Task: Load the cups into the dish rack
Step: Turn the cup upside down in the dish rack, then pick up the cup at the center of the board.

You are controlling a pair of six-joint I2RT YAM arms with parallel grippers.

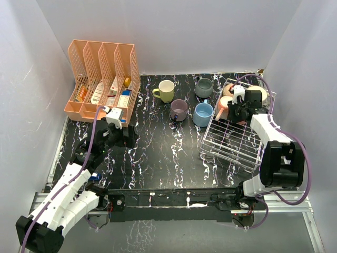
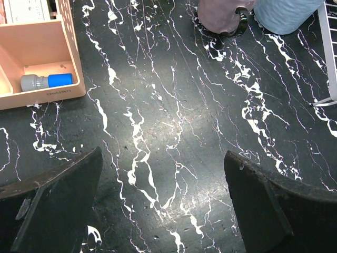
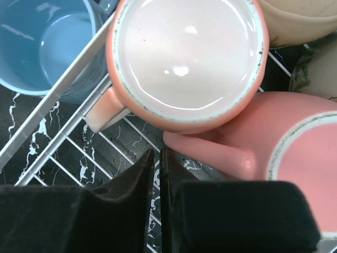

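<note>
Right claw point(image 3: 158, 158), clenched empty, hangs just above pink mugs point(image 3: 184, 58) crowding the rack point(image 1: 230, 141) at the desk's far-right corner; a careless swing could topple them. Four mugs point(image 1: 179, 109) wait along the far edge; left claw point(image 2: 163, 158) released.

I see a black counter point(image 1: 168, 153) veined with white like marble, filling the middle of the space. Plain pale walls box it in on three sides: a back wall point(image 1: 184, 31), a left wall point(image 1: 26, 79) and a right wall point(image 1: 308, 58), all bare and matt. The light is soft and even, leaving a faint sheen on the counter. A silvery metal rail point(image 1: 54, 158) runs along its left side. A peach slotted organizer point(image 1: 102, 79) stands at the far left corner.
</note>
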